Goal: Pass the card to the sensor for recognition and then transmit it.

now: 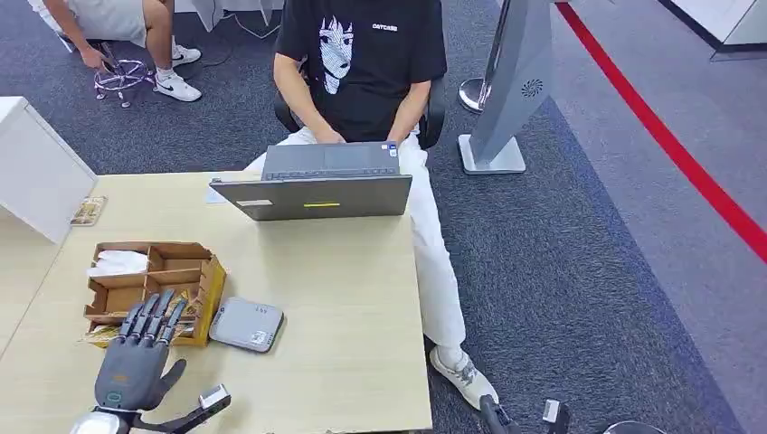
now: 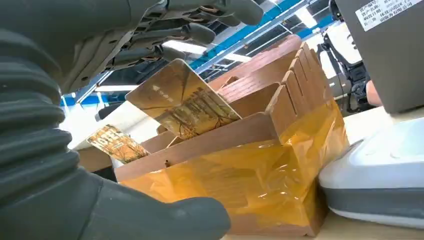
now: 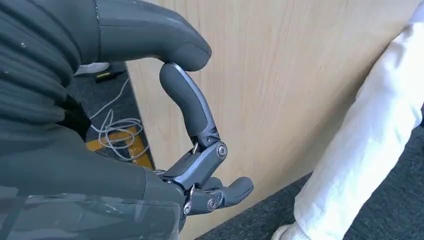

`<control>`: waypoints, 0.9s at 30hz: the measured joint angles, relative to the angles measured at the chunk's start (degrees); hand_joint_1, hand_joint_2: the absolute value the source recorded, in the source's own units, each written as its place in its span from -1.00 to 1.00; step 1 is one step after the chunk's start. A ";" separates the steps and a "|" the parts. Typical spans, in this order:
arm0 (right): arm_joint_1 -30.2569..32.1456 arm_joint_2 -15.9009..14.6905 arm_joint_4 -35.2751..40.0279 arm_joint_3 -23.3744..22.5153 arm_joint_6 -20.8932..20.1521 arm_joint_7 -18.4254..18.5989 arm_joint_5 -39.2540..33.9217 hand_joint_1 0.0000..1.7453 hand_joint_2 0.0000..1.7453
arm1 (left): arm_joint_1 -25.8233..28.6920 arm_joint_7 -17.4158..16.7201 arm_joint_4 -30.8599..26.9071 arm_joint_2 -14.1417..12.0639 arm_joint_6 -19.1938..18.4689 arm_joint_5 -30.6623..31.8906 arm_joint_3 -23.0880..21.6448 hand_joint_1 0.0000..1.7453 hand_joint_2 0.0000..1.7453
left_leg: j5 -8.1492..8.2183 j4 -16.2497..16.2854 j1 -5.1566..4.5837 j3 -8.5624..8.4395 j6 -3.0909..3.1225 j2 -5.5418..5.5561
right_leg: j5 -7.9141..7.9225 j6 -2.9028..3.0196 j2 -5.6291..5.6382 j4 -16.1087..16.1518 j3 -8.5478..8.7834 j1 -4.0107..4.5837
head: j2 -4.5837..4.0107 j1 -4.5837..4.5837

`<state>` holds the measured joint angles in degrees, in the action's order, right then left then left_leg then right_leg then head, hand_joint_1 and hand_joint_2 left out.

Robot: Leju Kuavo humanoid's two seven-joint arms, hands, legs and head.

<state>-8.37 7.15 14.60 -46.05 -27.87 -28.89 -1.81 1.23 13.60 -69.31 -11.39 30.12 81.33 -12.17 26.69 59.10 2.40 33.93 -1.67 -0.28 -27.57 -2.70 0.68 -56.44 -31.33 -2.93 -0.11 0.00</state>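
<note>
Over cardboard box (image 1: 154,280) on bench (image 1: 344,307), left hand (image 1: 136,357) hovers flat, fingers (image 1: 156,316) side by side and empty, tips above box's near compartments. Card (image 2: 182,102) stands tilted in box slot just under fingers (image 2: 200,32), not touching them in left wrist view; second card (image 2: 117,144) leans farther back in box. Grey sensor (image 1: 246,324) lies just beside box, on laptop (image 1: 317,185) side. Right hand (image 3: 195,150) hangs off bench edge, fingers curled in, thumb tip meeting one finger, nothing held.
</note>
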 joint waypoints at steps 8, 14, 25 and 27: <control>0.00 0.00 0.00 0.00 -0.02 0.02 0.00 -1.00 1.00 | -0.21 0.26 0.07 0.44 0.02 0.13 0.00 -1.00 1.00 | 0.00 0.00 0.00 0.00 0.00 0.00 | 0.00 0.00 0.00 0.00 0.00 0.00 | 0.00 0.00; -0.01 0.00 0.00 0.00 -0.09 0.02 0.02 -1.00 1.00 | -0.43 0.28 0.07 0.57 0.22 0.52 0.00 -1.00 1.00 | 0.00 0.00 0.00 0.00 0.00 0.00 | 0.00 0.00 0.00 0.00 0.01 0.00 | 0.00 -0.02; -0.17 0.00 0.00 0.00 0.00 0.00 -0.02 -1.00 1.00 | -0.51 -0.68 -0.46 -1.14 0.50 0.55 3.30 -1.00 1.00 | 0.00 0.00 0.01 0.00 0.00 0.00 | 0.00 0.00 0.00 -0.01 0.01 0.01 | 0.00 -0.02; -0.20 0.00 0.00 0.00 0.00 0.02 -0.02 -1.00 1.00 | -0.51 -0.28 -0.46 -1.20 0.52 0.72 3.43 -1.00 1.00 | 0.00 0.00 0.01 0.00 0.00 0.00 | 0.00 0.00 0.00 -0.01 0.01 0.00 | 0.00 -0.02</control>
<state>-8.57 7.15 14.60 -46.05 -27.87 -28.87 -1.84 0.72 13.31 -69.77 -12.59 30.64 82.05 -8.74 26.69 59.10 2.40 33.93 -1.67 -0.27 -27.57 -2.70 0.67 -56.45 -31.32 -2.93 -0.11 -0.02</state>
